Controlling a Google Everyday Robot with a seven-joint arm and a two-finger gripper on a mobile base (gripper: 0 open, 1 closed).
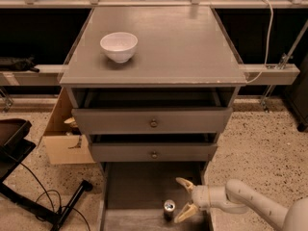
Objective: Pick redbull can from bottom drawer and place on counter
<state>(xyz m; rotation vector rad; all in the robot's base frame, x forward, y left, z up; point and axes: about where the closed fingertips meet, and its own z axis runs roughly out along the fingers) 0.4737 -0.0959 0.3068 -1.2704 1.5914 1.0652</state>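
Observation:
The redbull can [169, 209] stands upright on the floor of the open bottom drawer [139, 186], near its front. My gripper [183, 200] reaches in from the right and is open, its two pale fingers spread just right of the can, not touching it. The lower finger tip [180, 219] is close to the can's base. The counter [163, 47] is the wide grey top of the cabinet, above the two shallower drawers.
A white bowl [119, 46] sits on the counter's left part. Two upper drawers with brass knobs [153, 123] stick out slightly above the bottom drawer. A cardboard box [65, 138] and black stand with cables [29, 196] are on the floor at left.

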